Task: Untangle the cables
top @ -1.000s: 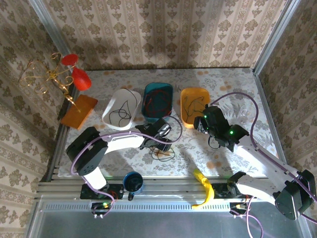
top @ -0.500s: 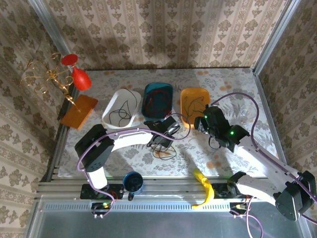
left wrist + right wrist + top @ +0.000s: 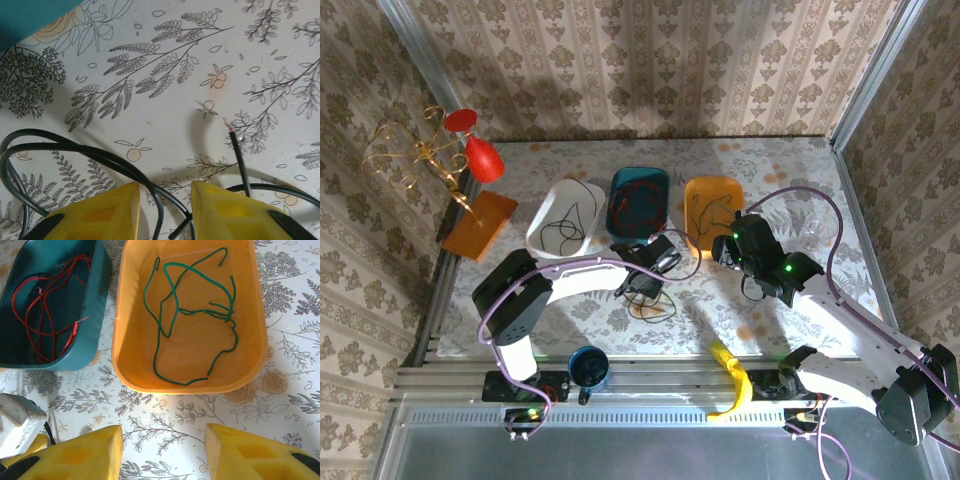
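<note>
Two strands of black cable (image 3: 239,160) lie on the table (image 3: 165,90) between the parted jaws of the left gripper (image 3: 165,205), so a pinch could snag both or miss the thin wire; right gripper (image 3: 164,450) hangs apart and empty, orange tub (image 3: 120,325) of green cable (image 3: 226,314) just ahead, teal tub (image 3: 97,305) of red cable (image 3: 44,300) ahead-left.

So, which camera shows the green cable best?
The right wrist view: the green cable lies whole and large in the orange tub, every loop traceable. The top view gives it as a small thin line in that tub.
</note>
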`<state>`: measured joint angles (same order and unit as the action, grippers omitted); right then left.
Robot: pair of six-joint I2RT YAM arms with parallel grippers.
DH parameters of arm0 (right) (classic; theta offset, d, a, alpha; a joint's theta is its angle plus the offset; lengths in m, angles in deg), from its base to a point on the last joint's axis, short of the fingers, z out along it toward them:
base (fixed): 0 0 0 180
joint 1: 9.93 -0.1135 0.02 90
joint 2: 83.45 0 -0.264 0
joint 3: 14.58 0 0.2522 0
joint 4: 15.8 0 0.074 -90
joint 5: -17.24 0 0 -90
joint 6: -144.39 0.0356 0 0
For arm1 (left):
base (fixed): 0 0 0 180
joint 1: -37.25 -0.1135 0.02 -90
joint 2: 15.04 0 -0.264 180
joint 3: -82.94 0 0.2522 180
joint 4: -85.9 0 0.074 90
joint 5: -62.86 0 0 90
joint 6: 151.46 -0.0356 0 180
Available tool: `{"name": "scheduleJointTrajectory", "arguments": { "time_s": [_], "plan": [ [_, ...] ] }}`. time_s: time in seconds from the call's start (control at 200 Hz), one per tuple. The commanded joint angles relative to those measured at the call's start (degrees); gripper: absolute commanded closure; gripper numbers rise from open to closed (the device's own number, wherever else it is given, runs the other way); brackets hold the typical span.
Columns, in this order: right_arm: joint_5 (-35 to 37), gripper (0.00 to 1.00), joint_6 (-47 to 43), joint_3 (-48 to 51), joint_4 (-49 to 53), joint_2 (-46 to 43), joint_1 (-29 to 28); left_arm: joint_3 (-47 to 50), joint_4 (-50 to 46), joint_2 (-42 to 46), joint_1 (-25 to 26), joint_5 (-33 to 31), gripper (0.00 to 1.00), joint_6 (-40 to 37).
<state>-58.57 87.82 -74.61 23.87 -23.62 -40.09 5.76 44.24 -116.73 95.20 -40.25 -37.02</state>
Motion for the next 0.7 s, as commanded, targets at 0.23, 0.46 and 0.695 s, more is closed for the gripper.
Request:
{"name": "scheduleJointTrajectory", "arguments": {
  "time_s": [0.23, 0.46, 0.695],
  "plan": [
    [0.50, 0.52, 0.76, 0.47, 0.90, -0.60, 0.27, 2.59, -2.50, -0.52, -1.08, 0.22, 0.72, 1.12],
    [0.48, 0.52, 0.90, 0.47, 0.90, -0.59, 0.27, 2.89, -2.51, -1.47, -1.18, 0.61, 0.78, 1.15],
    [0.84, 0.52, 1.00, 0.38, 1.16, -0.90, 0.27, 2.45, -3.05, -3.23, -1.10, 1.27, 0.98, 1.28]
  ]
}}
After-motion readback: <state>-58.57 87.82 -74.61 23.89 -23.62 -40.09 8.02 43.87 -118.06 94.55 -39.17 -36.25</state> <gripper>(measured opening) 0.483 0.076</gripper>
